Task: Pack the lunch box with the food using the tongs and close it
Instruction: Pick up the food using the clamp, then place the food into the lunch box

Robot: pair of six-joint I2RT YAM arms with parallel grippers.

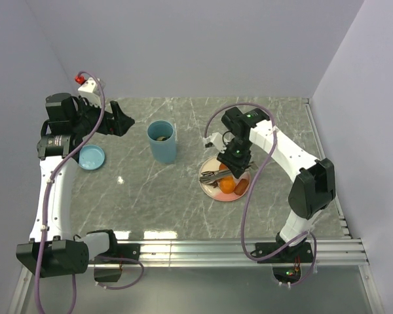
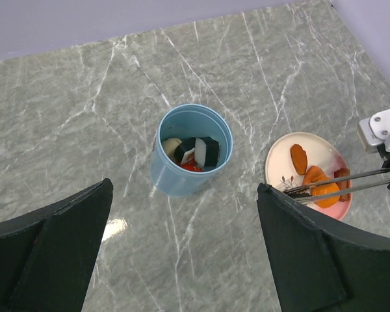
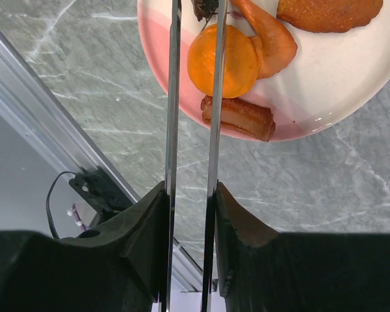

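The right pincer [image 3: 190,195] pinches the silver tongs [image 3: 173,97], whose two arms run up the frame over the pink plate [image 3: 338,71]. One arm crosses an orange round [image 3: 237,62] that lies just above a brown sausage [image 3: 239,117]. At upper left of the overhead view, the left pincer [image 1: 124,122] stands spread wide, holding nothing. The open blue lunch box [image 2: 182,175] stands mid-bench [image 2: 84,97] with rolls inside, and its lid [image 1: 92,157] lies at left.

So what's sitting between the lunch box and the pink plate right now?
Nothing: only bare marble tabletop separates the lunch box from the plate. The left wrist view shows it clearly, and the top view agrees.
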